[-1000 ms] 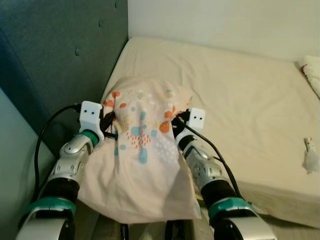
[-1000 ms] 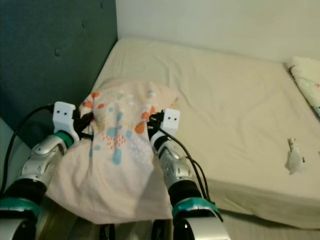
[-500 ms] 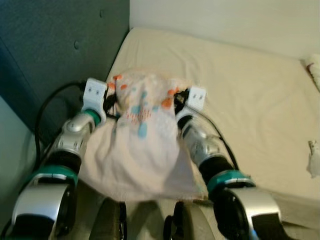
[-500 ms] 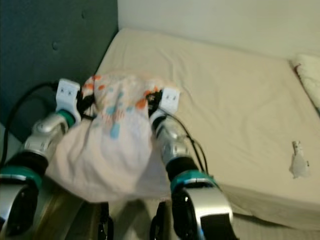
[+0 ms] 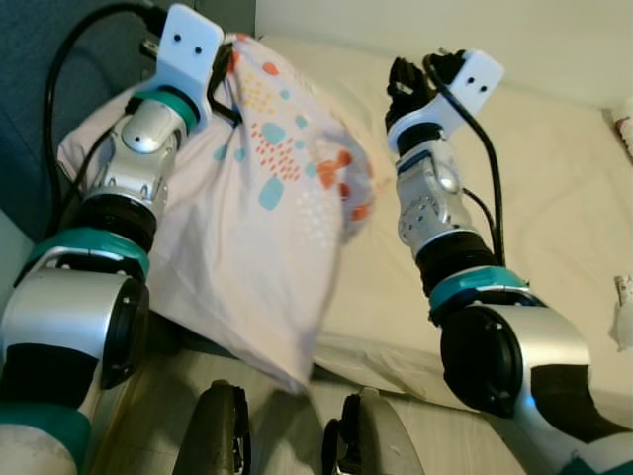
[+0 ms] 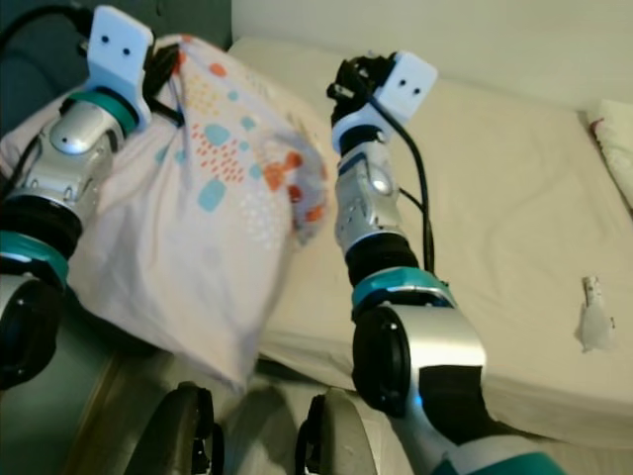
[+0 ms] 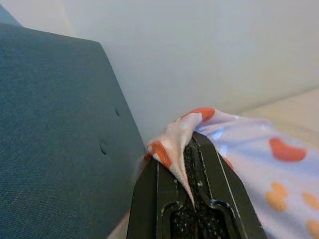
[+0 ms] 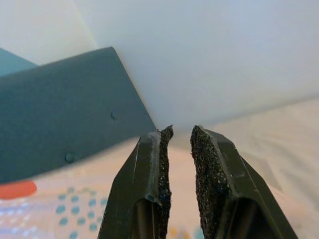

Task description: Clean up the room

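Observation:
A pale pink pillow (image 5: 267, 198) with orange and blue spots hangs from my raised left gripper (image 5: 224, 61), drooping over the near left corner of the bed. In the left wrist view the left gripper (image 7: 192, 164) is shut on a corner of the pillow (image 7: 249, 149). My right gripper (image 5: 410, 74) is lifted above the mattress, to the right of the pillow and apart from it. The right wrist view has the right gripper (image 8: 182, 132) open by a narrow gap, with nothing between its pads.
The beige mattress (image 5: 554, 178) stretches ahead and to the right. A dark teal padded headboard (image 7: 60, 124) stands on the left against a white wall. A small white crumpled thing (image 5: 621, 317) lies near the bed's right side. My feet (image 5: 287, 445) stand at the bed's edge.
Both arms have swung upward. The right gripper has let go of the pillow, which now hangs from the left gripper alone and has swung to the left.

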